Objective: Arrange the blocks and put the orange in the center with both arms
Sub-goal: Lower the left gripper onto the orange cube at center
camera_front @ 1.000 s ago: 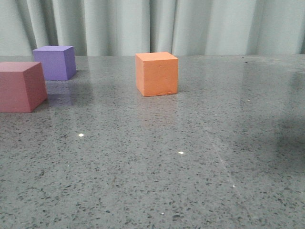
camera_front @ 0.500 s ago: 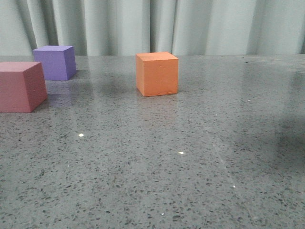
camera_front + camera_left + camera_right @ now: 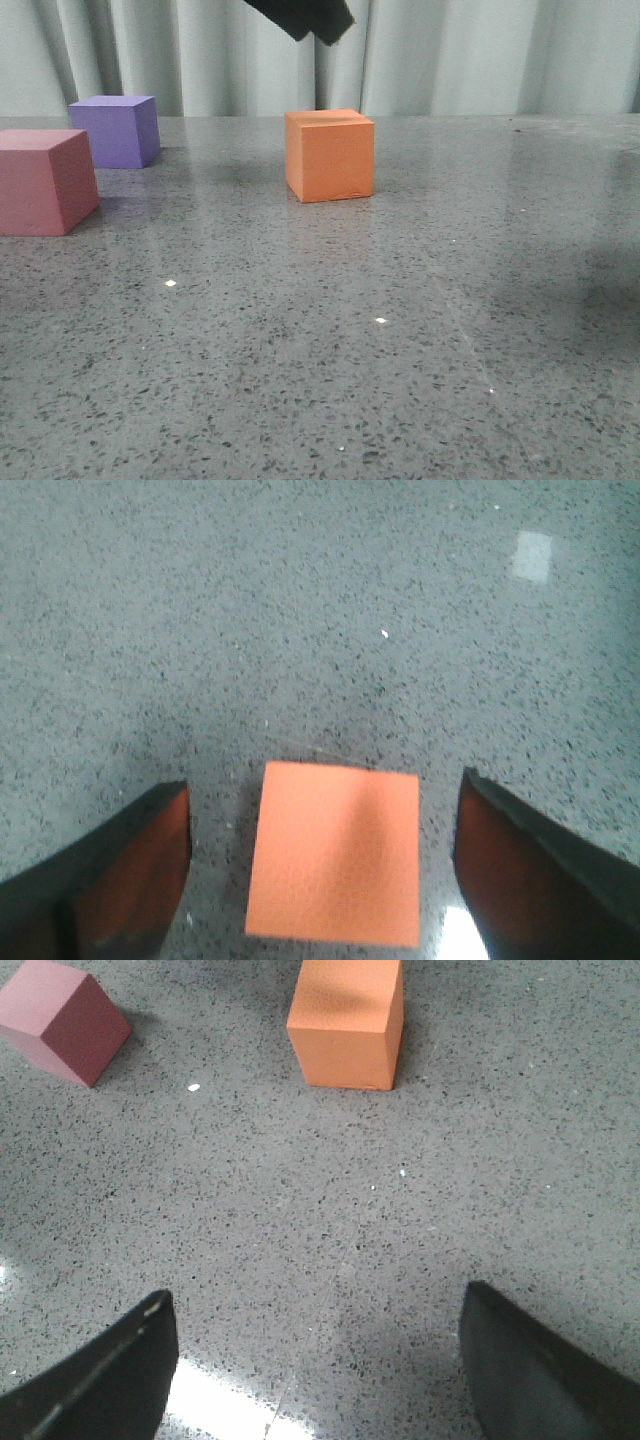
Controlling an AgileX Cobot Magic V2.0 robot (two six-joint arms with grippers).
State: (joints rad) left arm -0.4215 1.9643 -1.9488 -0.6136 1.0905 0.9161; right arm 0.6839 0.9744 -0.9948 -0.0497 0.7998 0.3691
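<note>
Blocks first, left to right in the front view: the pink-red cube (image 3: 45,181) is sat at the far left edge of the speckled grey bench (image 3: 400,350), the purple cube (image 3: 116,131) is just behind it, and the orange cube (image 3: 329,155) is well apart from both, near the middle toward the back. None of the three has shifted since half a second ago. What's new is a black arm part (image 3: 300,18) that has dropped in at the top, right above the orange cube and not touching it.

The left wrist view fills in what the front one can't: the left claw (image 3: 325,865) is spread wide open over the orange cube's top face, one finger to each side with a gap on both. The right claw (image 3: 320,1360) is also open, hanging over bare bench, seen only by its own camera.

The orange cube is upright, one flat face turned toward the front camera. No long axis can be picked out.
</note>
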